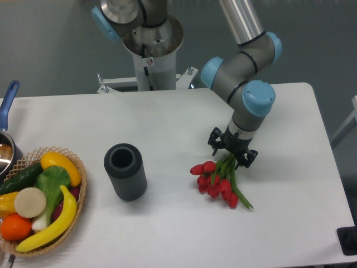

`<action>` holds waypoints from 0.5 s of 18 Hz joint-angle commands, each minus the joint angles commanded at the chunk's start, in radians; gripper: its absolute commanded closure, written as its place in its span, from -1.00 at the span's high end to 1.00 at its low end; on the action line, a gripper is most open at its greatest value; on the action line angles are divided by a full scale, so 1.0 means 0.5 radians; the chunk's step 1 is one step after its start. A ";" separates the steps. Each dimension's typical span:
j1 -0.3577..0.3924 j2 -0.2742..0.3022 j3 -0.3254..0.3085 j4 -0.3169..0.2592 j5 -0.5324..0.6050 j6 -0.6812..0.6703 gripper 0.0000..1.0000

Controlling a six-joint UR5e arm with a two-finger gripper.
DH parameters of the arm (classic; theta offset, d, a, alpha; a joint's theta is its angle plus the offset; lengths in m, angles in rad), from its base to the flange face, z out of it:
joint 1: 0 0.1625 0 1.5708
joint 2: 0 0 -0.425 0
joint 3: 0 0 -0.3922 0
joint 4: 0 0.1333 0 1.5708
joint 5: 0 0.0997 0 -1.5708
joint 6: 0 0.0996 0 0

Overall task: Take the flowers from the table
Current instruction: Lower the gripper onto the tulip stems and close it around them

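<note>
Table [167,117]: white, matte, rounded corners; fills most of the frame.
Arm [245,56]: grey with blue joint caps, reaching down from the top, right of centre.
Basket [78,195]: wicker, lower left; banana, orange, cucumber, greens inside.
Cylinder [125,171]: dark, hollow, upright, left of centre.
Flowers [215,180]: red tulip buds, green stems and leaves; lying right of centre, stems under the claw.
Gripper [231,151]: black; fingers straddle the stems, closure cannot be told.
Writing: none legible.
</note>
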 joint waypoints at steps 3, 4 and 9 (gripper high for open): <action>0.000 0.000 0.000 0.000 0.000 0.000 0.31; 0.000 0.000 0.000 0.000 0.000 0.000 0.22; 0.000 0.009 0.000 0.003 0.000 -0.012 -0.11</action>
